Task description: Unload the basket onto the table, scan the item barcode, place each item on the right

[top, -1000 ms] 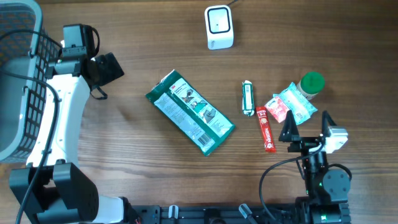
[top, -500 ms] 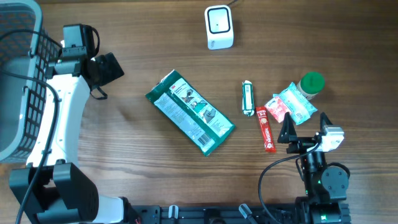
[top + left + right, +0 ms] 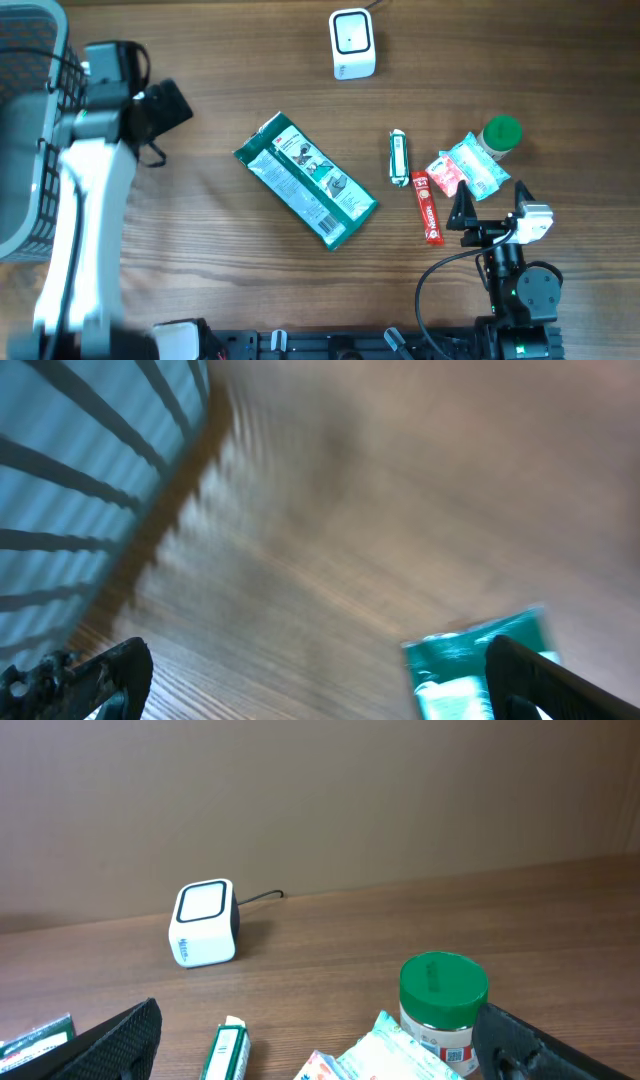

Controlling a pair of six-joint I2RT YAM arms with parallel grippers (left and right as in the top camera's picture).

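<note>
Overhead, the green pack (image 3: pixel 306 180) lies flat and slanted in the middle of the counter (image 3: pixel 220 270), well below the scanner (image 3: pixel 352 44) (white, corded). The top is wood-grain, with a plain brown wall (image 3: pixel 320 800) behind. The left gripper (image 3: pixel 172 106) hangs wide open and empty beside the basket (image 3: pixel 25 130). The right gripper (image 3: pixel 491 212) gapes empty near the jar (image 3: pixel 501 133).

basket (image 3: pixel 20 170) far left | packet (image 3: pixel 306 180) centre | scanner (image 3: pixel 352 43) behind packet | jar (image 3: pixel 501 133) right, sachets (image 3: pixel 466 170) just beside it
</note>
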